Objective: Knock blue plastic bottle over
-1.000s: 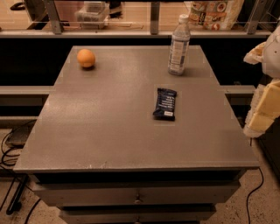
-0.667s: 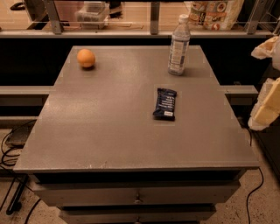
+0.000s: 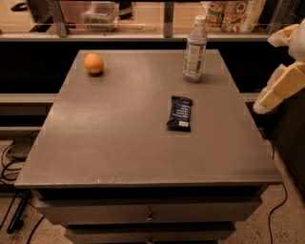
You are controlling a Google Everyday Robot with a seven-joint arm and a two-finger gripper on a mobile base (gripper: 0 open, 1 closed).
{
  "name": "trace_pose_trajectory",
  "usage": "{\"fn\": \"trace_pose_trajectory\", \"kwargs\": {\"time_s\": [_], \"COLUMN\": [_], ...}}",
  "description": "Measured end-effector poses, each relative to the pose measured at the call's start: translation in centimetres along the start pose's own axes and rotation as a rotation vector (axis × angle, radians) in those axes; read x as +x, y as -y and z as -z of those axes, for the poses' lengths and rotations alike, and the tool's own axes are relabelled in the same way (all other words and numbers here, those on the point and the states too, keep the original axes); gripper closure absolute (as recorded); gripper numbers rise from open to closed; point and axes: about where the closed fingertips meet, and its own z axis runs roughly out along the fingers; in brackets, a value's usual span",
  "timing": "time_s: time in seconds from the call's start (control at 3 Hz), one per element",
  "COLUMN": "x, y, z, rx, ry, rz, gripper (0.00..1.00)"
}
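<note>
A: So, what changed?
B: The gripper (image 3: 280, 89) rose slightly beside the table (image 3: 119, 143). It is open. The blue plastic bottle (image 3: 195, 50) stands upright left of it, well apart, not yet knocked.

A grey table (image 3: 119, 143) stands before me, with drawers (image 3: 150, 215) under its top. An orange (image 3: 94, 63) sits near the far left corner. A dark blue snack wrapper (image 3: 179, 113) lies flat, right of the middle and well apart from the orange. Black cables (image 3: 9, 164) trail over the speckled floor at the left. Behind the table a clear plastic container (image 3: 99, 13) rests on a ledge. My gripper (image 3: 275, 94) hangs beyond the table's right edge.
</note>
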Motion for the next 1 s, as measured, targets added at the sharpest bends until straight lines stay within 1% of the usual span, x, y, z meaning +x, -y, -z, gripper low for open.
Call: {"fn": "trace_pose_trajectory", "kwargs": {"time_s": [0.33, 0.67, 1.0], "x": [0.0, -0.3, -2.6], "y": [0.0, 0.6, 2.5], "z": [0.0, -1.6, -4.3], "rx": [-0.001, -0.01, -0.025], "ry": [0.0, 0.067, 0.214], "rz": [0.0, -0.094, -0.197], "gripper": [0.0, 0.0, 0.0]}}
